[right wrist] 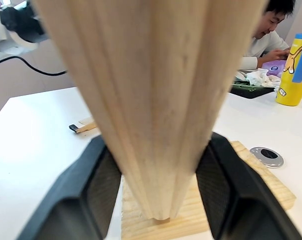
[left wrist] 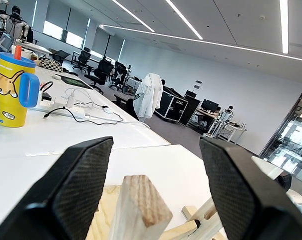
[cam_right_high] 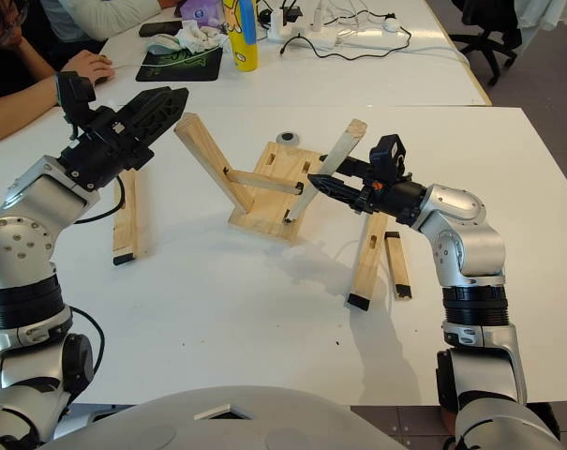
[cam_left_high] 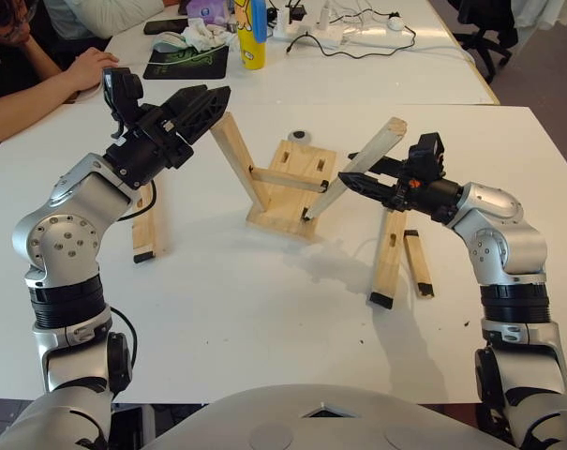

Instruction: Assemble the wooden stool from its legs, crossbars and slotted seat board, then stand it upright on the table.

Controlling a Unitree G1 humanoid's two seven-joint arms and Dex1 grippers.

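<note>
The slotted seat board (cam_left_high: pixel 285 208) lies flat in the middle of the white table. Two wooden legs rise from it at a slant, with a crossbar (cam_left_high: pixel 288 178) fixed only to the left one. My left gripper (cam_left_high: pixel 213 108) hovers open at the top end of the left leg (cam_left_high: pixel 238 161); in the left wrist view that end (left wrist: pixel 141 207) sits between the spread fingers (left wrist: pixel 76 190) without touching them. My right gripper (cam_left_high: pixel 350 180) is shut on the right leg (cam_left_high: pixel 369 155) about halfway up, and the right wrist view has that leg (right wrist: pixel 151 100) pinched between the pads (right wrist: pixel 86 195).
A loose leg (cam_left_high: pixel 147 220) lies under my left arm. Another loose leg (cam_left_high: pixel 389 258) and a short crossbar (cam_left_high: pixel 417 265) lie under my right arm. A cable grommet (cam_left_high: pixel 299 137) sits behind the board. A yellow cup (cam_left_high: pixel 252 33), mat and cables are on the far table.
</note>
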